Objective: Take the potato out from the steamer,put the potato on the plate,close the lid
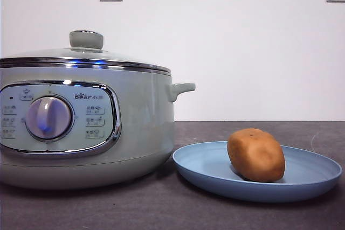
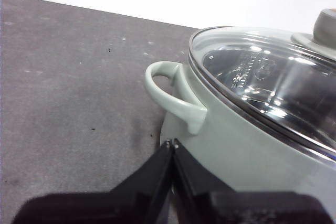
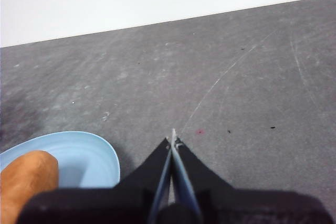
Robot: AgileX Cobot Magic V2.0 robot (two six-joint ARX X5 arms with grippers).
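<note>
Orange-brown potato (image 1: 256,154): lies on the plate (image 1: 312,179), lower right of the front frame.
Lid (image 1: 86,55): seated on the steamer (image 1: 145,127), left of frame.
Left pincer (image 2: 172,144): closed, empty, beside the steamer's side handle (image 2: 170,95).
Right pincer (image 3: 173,136): closed, empty, over the grey desk (image 3: 236,77) near the plate.

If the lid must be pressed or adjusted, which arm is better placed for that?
Probably the left. The left gripper, jaws shut, is beside the steamer under the seated lid. The right gripper is near the plate.
</note>
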